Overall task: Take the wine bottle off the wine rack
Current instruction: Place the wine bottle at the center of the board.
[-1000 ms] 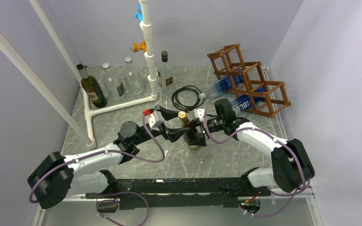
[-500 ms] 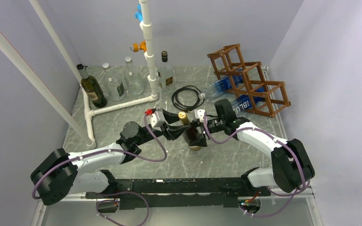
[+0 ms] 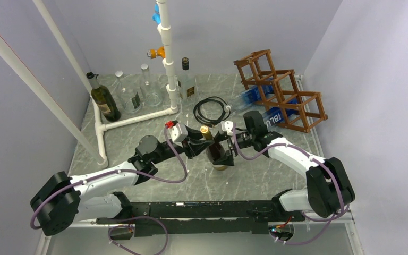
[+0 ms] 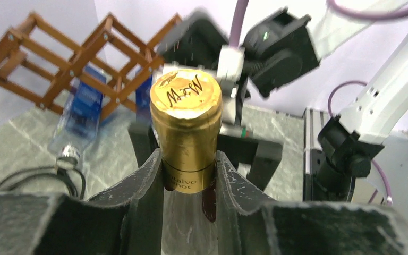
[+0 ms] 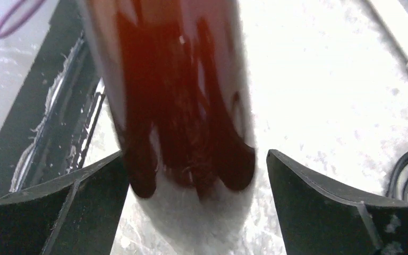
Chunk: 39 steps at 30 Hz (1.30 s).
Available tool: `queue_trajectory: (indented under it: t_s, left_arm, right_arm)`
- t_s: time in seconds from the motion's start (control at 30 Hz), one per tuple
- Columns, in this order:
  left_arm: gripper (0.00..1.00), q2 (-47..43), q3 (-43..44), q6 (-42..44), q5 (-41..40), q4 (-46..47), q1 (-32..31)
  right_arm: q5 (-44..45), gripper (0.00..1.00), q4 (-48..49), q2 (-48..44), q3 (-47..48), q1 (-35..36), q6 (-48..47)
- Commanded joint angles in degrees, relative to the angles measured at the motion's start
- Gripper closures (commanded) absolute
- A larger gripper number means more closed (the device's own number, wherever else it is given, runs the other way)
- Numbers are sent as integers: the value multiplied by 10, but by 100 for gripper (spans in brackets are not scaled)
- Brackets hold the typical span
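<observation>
- Top view: the left end effector [image 3: 197, 144] has just snapped from wide spread to pinching the neck of the wine bottle [image 3: 216, 154], coming in from the bottle's 9 o'clock. The bottle stands upright mid-desk [image 3: 255, 178], off the wine rack [image 3: 281, 93], which sits well apart at its 2 o'clock. The right end effector [image 3: 227, 144], at the bottle's 3 o'clock, has eased a touch wider.
- Left wrist view: both fingers [image 4: 147, 186] are pressed against the neck just under the gold top, one on each side, with no gap showing. The rack is in the background toward 10 o'clock.
- Right wrist view: here the fingers [image 5: 324, 202] are spread on either side of the dark glass body. A sliver of bright desk shows beside the 3 o'clock pad, so this looks like no grip at all.
- My read: it's a hand-over. The left now owns the bottle while the right lets go, so the take-off looks all but finished. A neck-only hold could still let the bottle tip.
</observation>
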Motion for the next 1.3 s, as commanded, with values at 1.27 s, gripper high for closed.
queue_trajectory:
  t_s: [1.27]
  left_arm:
    - [100, -97, 225, 34, -82, -306, 213]
  right_arm:
    - [-174, 0, -41, -71, 57, -85, -91]
